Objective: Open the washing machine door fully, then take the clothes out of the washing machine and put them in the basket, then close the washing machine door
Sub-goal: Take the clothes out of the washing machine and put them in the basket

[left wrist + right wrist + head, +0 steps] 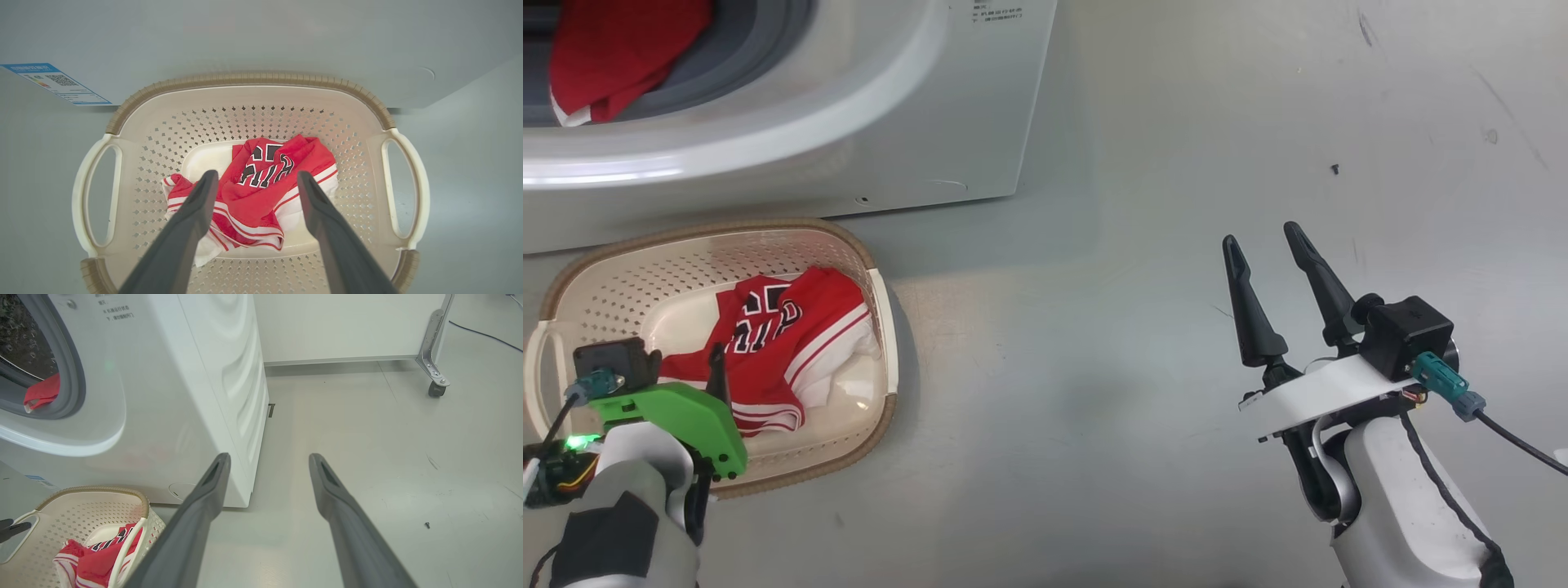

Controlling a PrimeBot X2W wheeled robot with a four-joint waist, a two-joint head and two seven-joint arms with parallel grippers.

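Observation:
The cream basket [849, 245] stands on the floor in front of the white washing machine [890, 122]. A crumpled red jersey [784, 343] with white striped trim lies in the basket. My left gripper [256, 176] hangs open just above the jersey [261, 196], its fingers spread to either side and holding nothing. More red clothes [613, 57] hang over the grey seal in the drum opening [41, 394]. Over bare floor to the right of the machine, my right gripper [1262, 237] is open and empty. The washing machine door is out of view.
A blue label [57, 83] is stuck low on the machine's front. A small dark screw [1334, 169] lies on the grey floor to the right. Behind the machine stands a white panel with a metal bracket and caster [436, 388], and a dark cable [482, 332] runs nearby.

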